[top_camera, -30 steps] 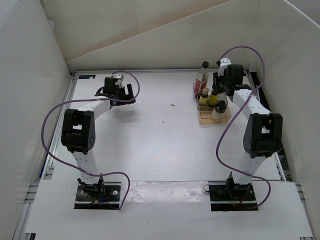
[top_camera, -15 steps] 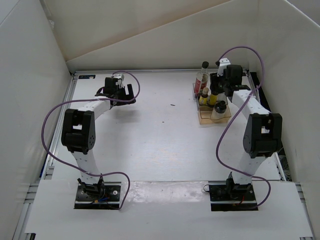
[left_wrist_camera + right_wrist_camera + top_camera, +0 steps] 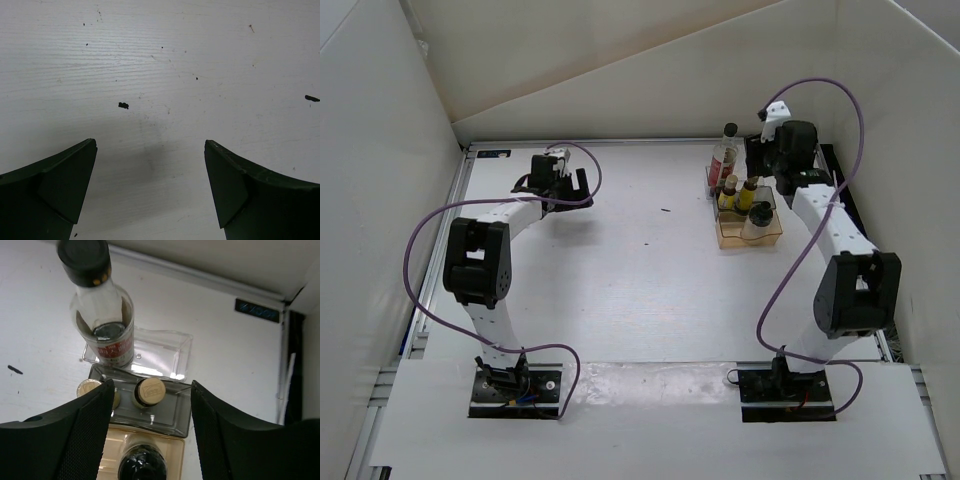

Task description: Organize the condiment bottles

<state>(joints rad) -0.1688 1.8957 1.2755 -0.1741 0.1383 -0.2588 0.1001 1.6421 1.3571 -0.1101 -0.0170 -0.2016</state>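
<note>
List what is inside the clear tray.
Four bottles: tall red-labelled bottle at the far end, one amber bottle and a second amber bottle mid-tray, short black-capped bottle nearest. The clear tray floor under them is partly covered.

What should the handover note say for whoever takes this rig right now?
Left gripper: open, empty, over bare table, far from the tray.
Right gripper: open, holding nothing, above the two amber bottles.
Bottles: all four upright in the tray. The tall red-labelled bottle is at the far end, the amber bottles mid, and the short black-capped bottle nearest.
Done: every bottle is in the tray.
Left: probably only backing the right arm clear of the caps.
</note>
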